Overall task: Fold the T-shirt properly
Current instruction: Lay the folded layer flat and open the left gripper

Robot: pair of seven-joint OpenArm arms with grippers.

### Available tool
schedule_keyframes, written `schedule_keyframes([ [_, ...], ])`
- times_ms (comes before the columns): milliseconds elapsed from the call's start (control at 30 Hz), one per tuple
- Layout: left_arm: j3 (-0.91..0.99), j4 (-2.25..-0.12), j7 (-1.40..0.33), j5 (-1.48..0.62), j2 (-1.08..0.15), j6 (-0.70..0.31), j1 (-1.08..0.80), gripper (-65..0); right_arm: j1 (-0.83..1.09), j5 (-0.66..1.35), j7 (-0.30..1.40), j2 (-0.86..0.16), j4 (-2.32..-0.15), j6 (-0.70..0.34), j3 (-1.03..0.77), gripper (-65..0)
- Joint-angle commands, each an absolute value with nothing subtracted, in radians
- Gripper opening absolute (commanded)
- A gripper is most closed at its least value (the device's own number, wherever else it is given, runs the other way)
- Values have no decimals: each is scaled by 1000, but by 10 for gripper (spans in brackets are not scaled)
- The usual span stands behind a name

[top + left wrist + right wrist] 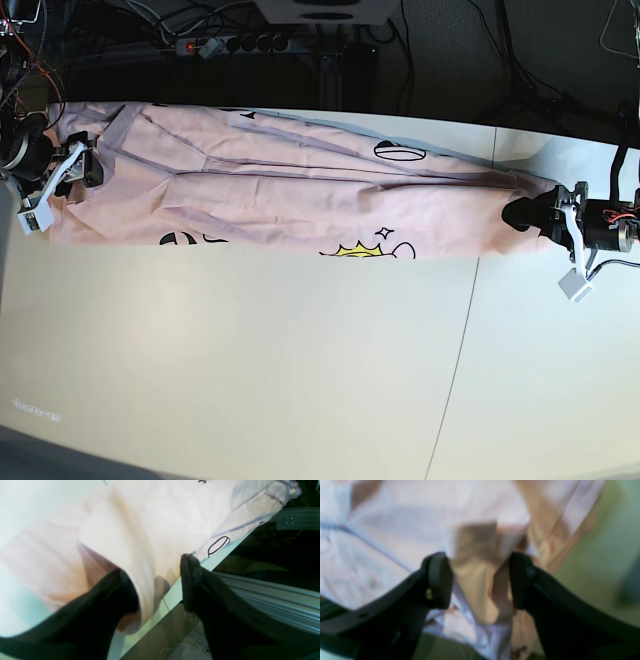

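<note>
The pale pink T-shirt lies as a long narrow band across the far side of the white table, with black lettering and a yellow print along its near edge. My left gripper is at the shirt's right end. In the left wrist view its jaws stand apart, with a loose fold of the T-shirt lying between them at the table edge. My right gripper is at the shirt's left end. In the blurred right wrist view this gripper is spread wide around bunched T-shirt cloth.
The table's far edge runs just behind the shirt. Beyond it are a power strip and cables on a dark floor. An aluminium rail lies below the table edge by my left gripper. A seam crosses the tabletop.
</note>
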State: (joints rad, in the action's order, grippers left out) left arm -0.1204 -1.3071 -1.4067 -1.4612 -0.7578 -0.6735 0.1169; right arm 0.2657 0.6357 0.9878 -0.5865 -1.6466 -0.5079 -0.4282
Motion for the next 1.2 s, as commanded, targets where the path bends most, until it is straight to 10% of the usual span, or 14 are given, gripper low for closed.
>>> schedule_keyframes([
  [0, -99, -1320, -1396, -1484, -787, -698, 141, -364, 249, 648, 970, -609, -1666, -554, -452, -292],
  [367, 42, -1320, -1396, -1484, -804, -698, 169, -365, 205, 788, 981, -620, -1703, -558, -580, -297],
  [533, 79, -1325, -1396, -1484, -803, -698, 169, -469, 206, 845, 988, -617, -1772, -559, -580, -650],
  [667, 79, -1337, -1396, -1484, -793, -698, 168, -614, 209, 888, 1006, -617, -1794, -565, -578, -650],
  [1167, 79, -1347, -1396, -1484, -759, -698, 168, -619, 284, 715, 1017, -590, -1782, -564, -453, -650],
])
